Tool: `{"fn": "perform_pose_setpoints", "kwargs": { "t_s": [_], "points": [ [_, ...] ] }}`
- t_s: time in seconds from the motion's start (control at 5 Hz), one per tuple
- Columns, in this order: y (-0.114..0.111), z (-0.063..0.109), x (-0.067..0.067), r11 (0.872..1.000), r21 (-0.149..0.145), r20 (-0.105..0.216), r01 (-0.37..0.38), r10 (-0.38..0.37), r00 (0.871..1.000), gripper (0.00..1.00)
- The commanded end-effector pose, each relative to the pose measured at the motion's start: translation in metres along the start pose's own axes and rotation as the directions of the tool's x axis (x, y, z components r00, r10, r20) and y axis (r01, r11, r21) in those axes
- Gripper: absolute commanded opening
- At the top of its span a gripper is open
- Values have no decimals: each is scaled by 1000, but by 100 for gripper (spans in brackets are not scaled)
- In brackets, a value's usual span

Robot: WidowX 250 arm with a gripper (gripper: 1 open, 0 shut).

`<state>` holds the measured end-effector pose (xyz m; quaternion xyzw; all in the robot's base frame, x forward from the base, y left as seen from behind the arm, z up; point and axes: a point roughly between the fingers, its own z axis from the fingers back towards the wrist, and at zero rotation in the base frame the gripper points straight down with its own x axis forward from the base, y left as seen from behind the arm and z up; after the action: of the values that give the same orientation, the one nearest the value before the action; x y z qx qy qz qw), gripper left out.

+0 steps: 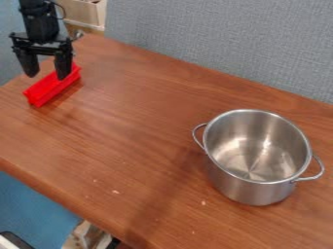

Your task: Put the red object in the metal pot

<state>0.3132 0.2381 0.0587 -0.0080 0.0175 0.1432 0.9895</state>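
The red object (51, 87) is a small bright red block lying flat on the wooden table (143, 126) at the far left. My black gripper (43, 69) hangs open just above its far end, both fingers to the left of that end. It holds nothing. The metal pot (260, 156) stands upright and empty at the right of the table, far from the gripper.
A grey-blue wall (221, 34) runs behind the table. A beige box (86, 11) sits at the back left behind the arm. The table's front edge runs diagonally from the lower left.
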Motion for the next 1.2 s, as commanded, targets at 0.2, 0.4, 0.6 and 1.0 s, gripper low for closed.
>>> {"fn": "perform_pose_setpoints", "kwargs": {
  "t_s": [0.2, 0.4, 0.6, 1.0],
  "points": [
    [6, 10, 5, 999, 27, 53, -20, 18, 998, 100],
    [5, 6, 6, 999, 27, 52, -22, 21, 998, 100],
    [5, 3, 7, 999, 25, 51, -24, 23, 998, 0],
    [-13, 22, 7, 1000, 7, 72, 5, -6, 997, 0]
  ]
}}
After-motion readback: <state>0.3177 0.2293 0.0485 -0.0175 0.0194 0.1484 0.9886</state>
